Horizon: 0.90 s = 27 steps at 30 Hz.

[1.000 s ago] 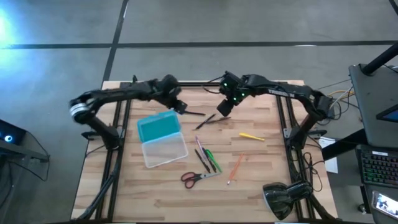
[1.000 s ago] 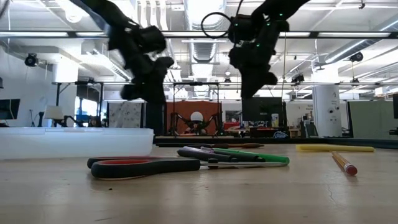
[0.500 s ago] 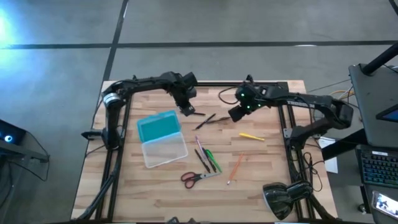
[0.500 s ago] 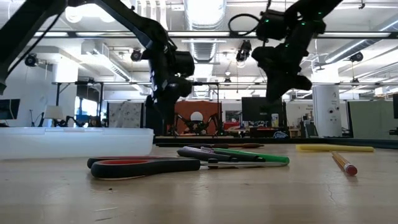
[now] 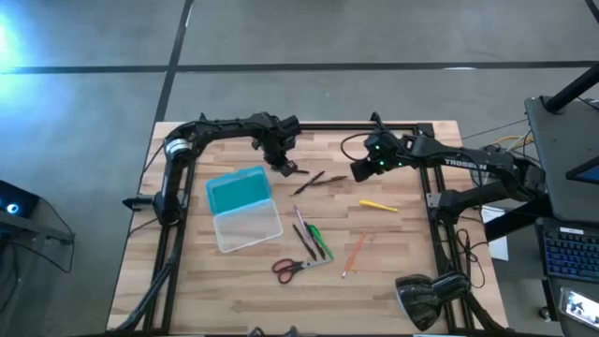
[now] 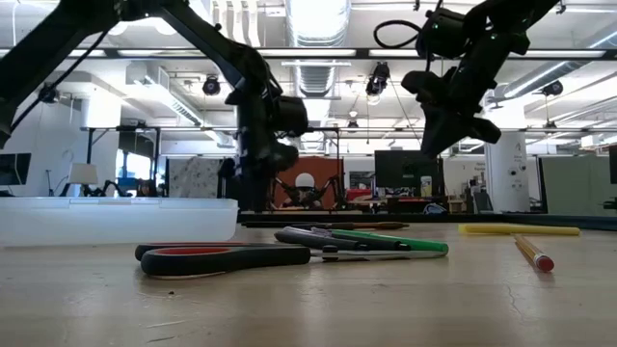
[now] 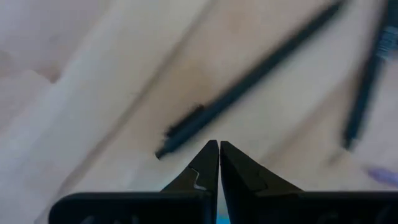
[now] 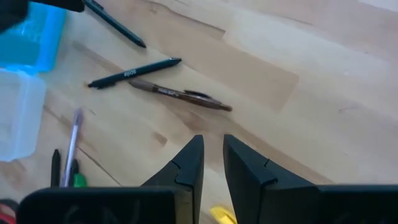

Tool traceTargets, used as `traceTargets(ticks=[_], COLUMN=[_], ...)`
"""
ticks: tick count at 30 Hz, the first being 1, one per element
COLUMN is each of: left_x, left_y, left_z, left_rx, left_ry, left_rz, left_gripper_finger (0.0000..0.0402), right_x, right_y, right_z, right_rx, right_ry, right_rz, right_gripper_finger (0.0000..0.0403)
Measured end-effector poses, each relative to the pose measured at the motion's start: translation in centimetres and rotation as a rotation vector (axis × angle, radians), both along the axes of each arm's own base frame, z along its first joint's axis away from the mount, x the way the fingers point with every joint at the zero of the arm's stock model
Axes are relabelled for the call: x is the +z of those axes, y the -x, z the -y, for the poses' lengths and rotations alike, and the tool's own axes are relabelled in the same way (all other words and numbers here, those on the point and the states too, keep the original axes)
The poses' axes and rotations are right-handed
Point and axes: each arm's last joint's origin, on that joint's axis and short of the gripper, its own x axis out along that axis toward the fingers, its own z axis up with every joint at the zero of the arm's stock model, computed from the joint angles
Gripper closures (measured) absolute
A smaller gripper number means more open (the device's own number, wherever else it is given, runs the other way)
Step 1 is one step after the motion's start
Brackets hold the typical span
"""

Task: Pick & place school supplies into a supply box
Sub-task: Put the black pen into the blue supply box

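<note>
An open supply box (image 5: 242,208) lies on a wooden table (image 5: 393,271), turquoise lid toward the far edge. Just beyond the lid's far right corner, the left gripper (image 5: 283,165) hovers low over a dark pen (image 7: 249,81), fingers clenched together and holding nothing. Well to the box's right, the right gripper (image 5: 359,171) hangs above the table, its fingers slightly apart and empty. Red-handled scissors (image 5: 298,267), a green marker (image 5: 319,241), an orange pencil (image 5: 354,254) and a yellow stick (image 5: 378,205) lie right of the box.
</note>
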Motion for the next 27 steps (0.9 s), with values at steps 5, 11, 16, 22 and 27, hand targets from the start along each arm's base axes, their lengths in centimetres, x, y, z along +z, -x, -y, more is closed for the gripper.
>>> traceTargets(ticks=[5, 11, 16, 22, 27], left_x=[-0.03, -0.06, -0.18, -0.19, -0.44], left_y=[-0.41, -0.62, -0.48, -0.44, -0.36], left_z=[-0.24, -0.36, -0.25, -0.12, 0.02], left_rx=[0.097, 0.169, 0.190, 0.212, 0.225], left_ry=[-0.060, -0.061, -0.046, -0.008, 0.011], left_rz=[0.017, 0.040, 0.024, 0.029, 0.026], left_gripper_finger=[0.0402, 0.0401, 0.0402, 0.0402, 0.0402], right_x=[0.15, 0.23, 0.23, 0.23, 0.23], right_y=[-0.32, -0.44, -0.44, -0.45, -0.42], right_z=[0.15, 0.21, 0.21, 0.22, 0.27], right_rx=[0.000, 0.005, 0.012, 0.014, 0.003], right_ry=[0.016, 0.026, 0.031, 0.033, 0.051], right_rz=[0.033, 0.046, 0.044, 0.042, 0.034], right_gripper_finger=[0.0349, 0.0349, 0.0349, 0.0349, 0.0349])
